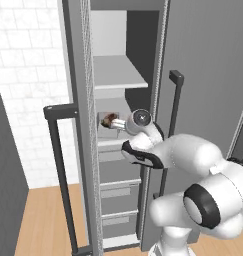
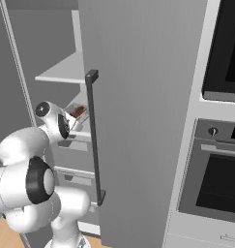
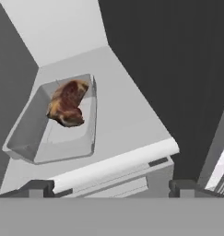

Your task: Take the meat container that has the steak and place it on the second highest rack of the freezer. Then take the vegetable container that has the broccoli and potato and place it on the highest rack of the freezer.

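Two pale shelf boards show in the left base view inside the tall narrow grey freezer with its door swung open. Measured from the lower of them, the second highest rack, the shallow grey open-topped meat container with the small brown-red steak sits on top, and the highest rack lies well above and bare. The white arm's fingers sit just beside the container, on the side towards the freezer's opening.

From the right base view, the steak is a reddish patch on that same lower board, partly hidden behind the long dark vertical bar handle; the arm's wrist is just in front of it.

Seen in the hand view, the two dark fingertips stand wide apart with nothing between them. The container rests flat on the rack, ahead of the fingers and off towards the left fingertip, apart from both. Its long axis runs away from the fingers, into the freezer.

Judging by this, the meat step looks done, and the coming move is a straight pull-back from the rack's front edge.
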{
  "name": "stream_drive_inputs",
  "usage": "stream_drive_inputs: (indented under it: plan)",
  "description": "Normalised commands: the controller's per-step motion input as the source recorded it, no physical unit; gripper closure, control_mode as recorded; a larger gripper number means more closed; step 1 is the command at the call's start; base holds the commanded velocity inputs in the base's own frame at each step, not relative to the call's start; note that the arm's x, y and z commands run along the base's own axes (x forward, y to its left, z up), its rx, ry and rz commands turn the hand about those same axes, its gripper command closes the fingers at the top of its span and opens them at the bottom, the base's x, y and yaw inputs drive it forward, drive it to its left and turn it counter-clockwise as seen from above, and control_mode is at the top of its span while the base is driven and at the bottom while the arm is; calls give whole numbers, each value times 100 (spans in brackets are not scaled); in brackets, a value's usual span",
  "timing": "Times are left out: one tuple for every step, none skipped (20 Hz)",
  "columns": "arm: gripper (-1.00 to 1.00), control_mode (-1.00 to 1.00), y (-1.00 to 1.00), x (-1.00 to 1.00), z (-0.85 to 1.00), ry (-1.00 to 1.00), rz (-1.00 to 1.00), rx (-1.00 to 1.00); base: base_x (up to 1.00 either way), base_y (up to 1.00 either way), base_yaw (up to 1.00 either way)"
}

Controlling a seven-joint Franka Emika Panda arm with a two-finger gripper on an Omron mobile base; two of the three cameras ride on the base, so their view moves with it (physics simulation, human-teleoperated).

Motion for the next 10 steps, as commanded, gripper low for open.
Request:
stream_drive_inputs:
  plan:
    - [-100, -100, -8, -54, 100, 8, 13, 0, 0, 0, 0]
    - [-100, -100, -9, -46, 100, 14, 13, 0, 0, 0, 0]
    - [-100, -100, -11, -45, 100, 18, 13, 0, 0, 0, 0]
    - [-100, -100, -19, -43, 100, 20, 12, 0, 0, 0, 0]
    - [-100, -100, -19, -37, 100, 21, 12, 0, 0, 0, 0]
    - [-100, -100, -18, -35, 100, 23, 12, -2, 0, 0, 0]
    - [-100, -100, -17, -34, 100, 22, 11, -3, 0, 0, 0]
    - [-100, -100, -14, -38, 100, 20, 11, -2, 0, 0, 0]
    - [-100, -100, -15, -51, 100, 13, 11, 0, 0, 0, 0]
    - [-100, -100, -14, -67, 84, 6, 11, 0, 0, 0, 0]
